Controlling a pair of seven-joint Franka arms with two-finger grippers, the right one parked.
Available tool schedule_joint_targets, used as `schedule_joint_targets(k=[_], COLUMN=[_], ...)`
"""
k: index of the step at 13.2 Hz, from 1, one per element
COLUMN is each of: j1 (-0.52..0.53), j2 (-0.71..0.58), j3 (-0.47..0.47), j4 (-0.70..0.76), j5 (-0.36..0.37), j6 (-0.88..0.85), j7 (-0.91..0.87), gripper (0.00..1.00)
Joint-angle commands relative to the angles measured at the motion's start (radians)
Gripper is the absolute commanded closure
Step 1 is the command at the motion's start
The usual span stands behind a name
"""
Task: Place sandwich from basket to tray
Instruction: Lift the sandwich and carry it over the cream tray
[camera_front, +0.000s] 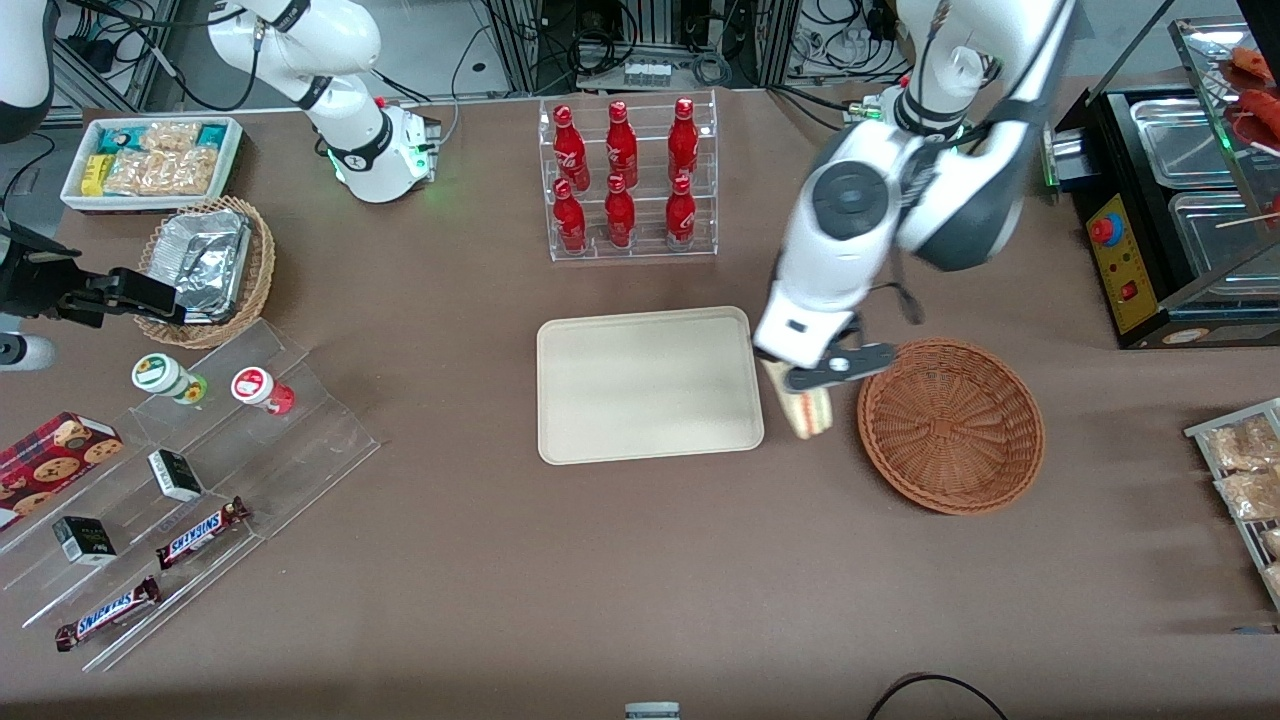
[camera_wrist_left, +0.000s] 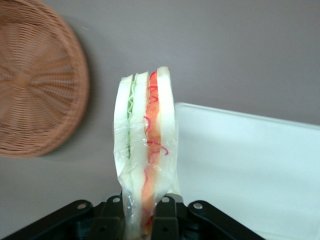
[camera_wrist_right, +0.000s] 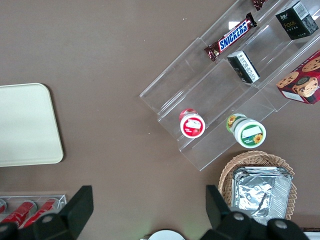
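Slippage is the danger: the black two-finger gripper (camera_wrist_left: 142, 220), jaws pinching the wrapped triangular white-bread sandwich (camera_wrist_left: 145, 150) by one end, hangs between round reddish-brown wicker basket (camera_front: 950, 424) and flat cream rectangular tray (camera_front: 648, 384), above bare brown tabletop (camera_front: 640, 580).

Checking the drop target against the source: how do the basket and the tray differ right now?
The basket is round, reddish-brown woven wicker with sloping sides; the tray is rectangular, smooth cream-beige, flat with a low rim. The basket looks narrower than the tray. Both sit empty on the brown table, since the gripper holds the sandwich between them, over the gap beside the tray's edge.
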Motion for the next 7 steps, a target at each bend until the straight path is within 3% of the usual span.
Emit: schedule_joint_targets(k=[1, 7], j1=[-0.102, -0.234], j2=[0.175, 0.334], j3=[0.015, 0.015], j4=[0.151, 0.173], j5=[0.022, 0.023], j6=[-0.017, 0.123], j7=[-0.062, -0.079], gripper=[0.95, 0.95])
